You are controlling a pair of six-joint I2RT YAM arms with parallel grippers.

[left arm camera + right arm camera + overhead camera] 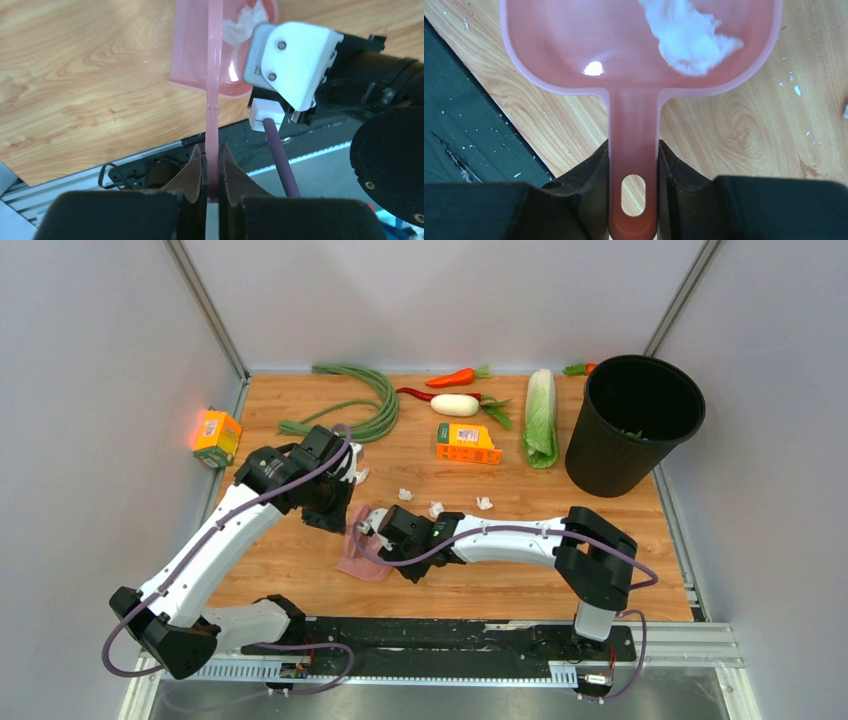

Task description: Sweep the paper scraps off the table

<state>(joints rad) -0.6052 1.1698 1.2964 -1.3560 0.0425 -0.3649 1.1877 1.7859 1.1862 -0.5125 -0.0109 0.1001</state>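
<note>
The right arm [510,537] lay low across the table [520,585], its forearm stretched toward 9 o'clock. Its right claw [633,155] was clamped on the handle of the pink dustpan [574,45], which carried one paper wad [689,37]. The left arm [215,540] rose toward 1 o'clock with the wrist folded down, its left claw [212,157] pinched tight on a thin pink blade [214,75] beside the pan. Loose paper scraps [436,509] sat on the wood at 1 o'clock of the pan.

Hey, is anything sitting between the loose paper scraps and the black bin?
Nothing visible. Bare table runs from the paper scraps to the black bin; the cabbage and orange box lie farther back.
</note>
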